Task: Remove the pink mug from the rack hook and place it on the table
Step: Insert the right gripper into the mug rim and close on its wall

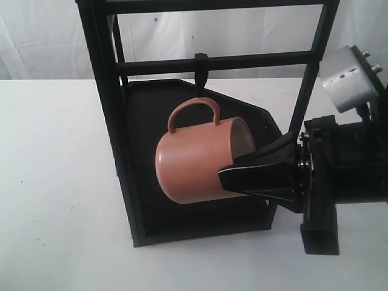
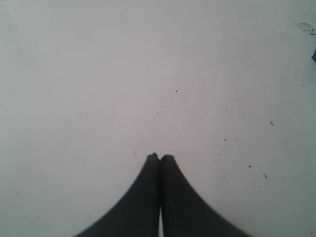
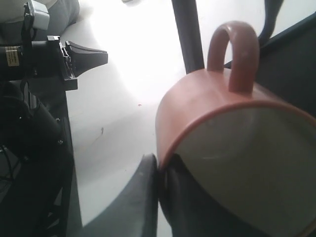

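The pink mug (image 1: 191, 160) lies tilted on its side in the air in front of the rack (image 1: 108, 91), mouth toward my right arm. My right gripper (image 1: 229, 173) is shut on its rim, one finger outside the wall and one inside the cream interior (image 3: 247, 163). The handle (image 1: 194, 109) points up, just under the rack hook (image 1: 201, 70) on the crossbar. In the right wrist view the hook (image 3: 273, 17) stands beside the handle (image 3: 234, 54), apart from it. My left gripper (image 2: 159, 157) is shut and empty above the white table (image 2: 148, 74).
A dark angular shelf (image 1: 145, 115) of the rack sits behind and below the mug. The right arm's black body (image 1: 348, 170) and silver mount (image 1: 345, 79) fill the right edge. Open table (image 1: 54, 182) spreads left of the rack. The left arm (image 3: 34, 54) shows across the table.
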Available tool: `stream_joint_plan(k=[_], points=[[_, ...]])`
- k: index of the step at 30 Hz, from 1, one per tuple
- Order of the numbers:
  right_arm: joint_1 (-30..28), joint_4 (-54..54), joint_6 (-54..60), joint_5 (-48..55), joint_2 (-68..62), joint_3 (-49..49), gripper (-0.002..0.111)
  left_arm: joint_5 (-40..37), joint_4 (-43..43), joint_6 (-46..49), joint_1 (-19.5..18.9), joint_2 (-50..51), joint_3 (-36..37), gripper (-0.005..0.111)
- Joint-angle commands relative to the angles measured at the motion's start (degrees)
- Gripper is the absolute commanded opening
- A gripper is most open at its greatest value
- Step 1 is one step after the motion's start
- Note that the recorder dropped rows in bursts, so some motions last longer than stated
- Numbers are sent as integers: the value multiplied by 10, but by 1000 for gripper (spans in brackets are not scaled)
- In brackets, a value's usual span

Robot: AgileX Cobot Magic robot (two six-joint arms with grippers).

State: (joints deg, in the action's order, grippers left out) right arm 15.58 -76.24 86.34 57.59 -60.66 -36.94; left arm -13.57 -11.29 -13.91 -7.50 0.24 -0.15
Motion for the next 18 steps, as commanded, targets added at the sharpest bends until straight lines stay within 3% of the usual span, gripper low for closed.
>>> stream_joint_plan(k=[1, 13, 18], points=[[0, -11, 6, 7, 0, -2, 0, 0, 2, 2, 3, -2, 1, 0], [0, -14, 11, 12, 48, -2, 0, 0, 2, 2, 3, -2, 1, 0], [0, -14, 48, 71, 64, -2, 0, 0, 2, 2, 3, -2, 1, 0]])
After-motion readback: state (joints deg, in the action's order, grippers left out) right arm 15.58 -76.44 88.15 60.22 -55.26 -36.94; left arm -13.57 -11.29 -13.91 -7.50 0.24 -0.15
